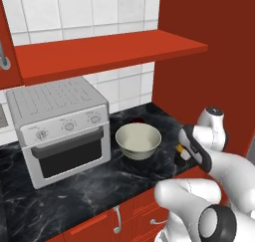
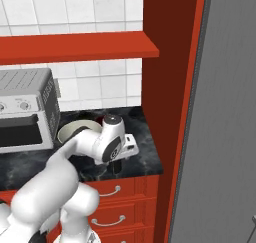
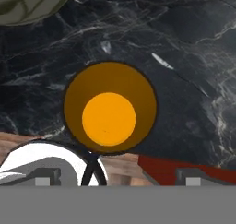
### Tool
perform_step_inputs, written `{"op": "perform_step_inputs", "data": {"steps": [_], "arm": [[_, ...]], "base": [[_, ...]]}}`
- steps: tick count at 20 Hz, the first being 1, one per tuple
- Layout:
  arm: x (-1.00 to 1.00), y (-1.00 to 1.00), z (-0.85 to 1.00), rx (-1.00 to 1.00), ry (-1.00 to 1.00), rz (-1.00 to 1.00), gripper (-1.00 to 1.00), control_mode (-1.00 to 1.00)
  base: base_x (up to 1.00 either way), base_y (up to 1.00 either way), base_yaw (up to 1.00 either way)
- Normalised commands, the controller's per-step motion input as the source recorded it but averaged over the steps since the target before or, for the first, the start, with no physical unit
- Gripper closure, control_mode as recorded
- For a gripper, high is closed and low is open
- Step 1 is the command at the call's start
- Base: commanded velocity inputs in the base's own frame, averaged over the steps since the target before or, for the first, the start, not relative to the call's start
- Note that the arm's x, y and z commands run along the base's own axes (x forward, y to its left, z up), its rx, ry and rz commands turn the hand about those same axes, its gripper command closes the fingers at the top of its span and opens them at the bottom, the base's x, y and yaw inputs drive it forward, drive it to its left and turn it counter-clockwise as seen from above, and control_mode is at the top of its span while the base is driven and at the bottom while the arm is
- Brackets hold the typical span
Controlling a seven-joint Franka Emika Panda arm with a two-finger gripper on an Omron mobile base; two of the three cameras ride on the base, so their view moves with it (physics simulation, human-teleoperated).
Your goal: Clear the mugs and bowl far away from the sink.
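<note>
Claw [image 2: 117, 168] spread wide, nothing gripped. Small black mug w/ orange-yellow inside [image 3: 109, 107] directly below claw, upright, on black marble surface [image 1: 74, 191] near front edge. Wide cream glossy bowl [image 1: 138, 140] off to claw's side, apart from mug. Prob. next: lift straight up, clear of mug.

You see a silver toaster oven [image 1: 60, 129] standing on the black marbled tabletop [image 1: 89, 191], its dark glass door shut and three knobs in a row above it. Over it runs a red shelf [image 1: 109, 52] against the white tiled wall [image 1: 89, 7]. Red drawers with silver handles [image 2: 107, 191] sit below the tabletop, and a tall red cabinet panel [image 2: 165, 87] rises at the right.
</note>
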Motion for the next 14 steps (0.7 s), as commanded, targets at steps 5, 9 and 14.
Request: {"op": "perform_step_inputs", "data": {"steps": [5, 9, 14], "arm": [[-0.49, 0.00, 0.22, 0.00, 0.00, -0.01, -1.00, -1.00], [-0.50, 0.00, 0.70, 0.05, -0.01, -0.05, -1.00, -1.00], [-0.58, 0.23, 1.00, 0.00, -0.03, -0.10, -1.00, -1.00]], "base": [[0.00, 0.00, 0.00], [0.00, 0.00, 0.00], [0.00, 0.00, 0.00]]}}
